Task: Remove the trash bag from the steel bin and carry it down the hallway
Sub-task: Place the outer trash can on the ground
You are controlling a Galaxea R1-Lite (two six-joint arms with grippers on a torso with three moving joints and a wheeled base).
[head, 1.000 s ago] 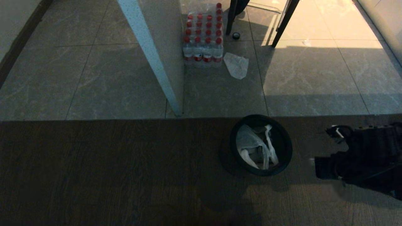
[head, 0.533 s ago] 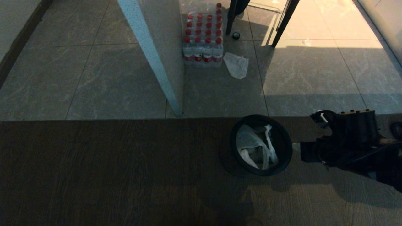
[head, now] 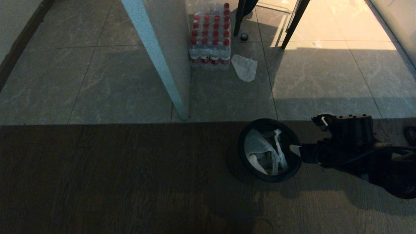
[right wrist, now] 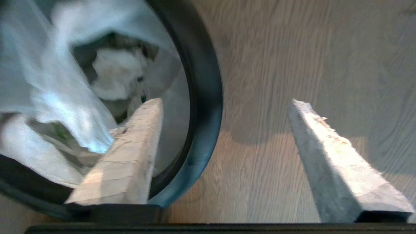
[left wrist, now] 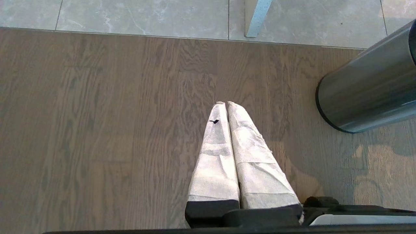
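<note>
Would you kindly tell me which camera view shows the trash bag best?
The head view: the whole trash bag lies crumpled inside the steel bin, seen from above. The right wrist view shows only part of it, blurred. The left wrist view shows none, only the bin's outer wall.

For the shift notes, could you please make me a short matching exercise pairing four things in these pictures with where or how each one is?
Things:
1. trash bag
2. right hand
3. left hand
4. pack of red-capped bottles

Places or states:
A. shut, over bare wooden floor beside the steel bin
B. on the tiled floor beside the pale post
C. open, one finger over the bin's rim, the other outside it
D. crumpled inside the bin

Pairs: 1-D, 2-C, 3-A, 4-B
</note>
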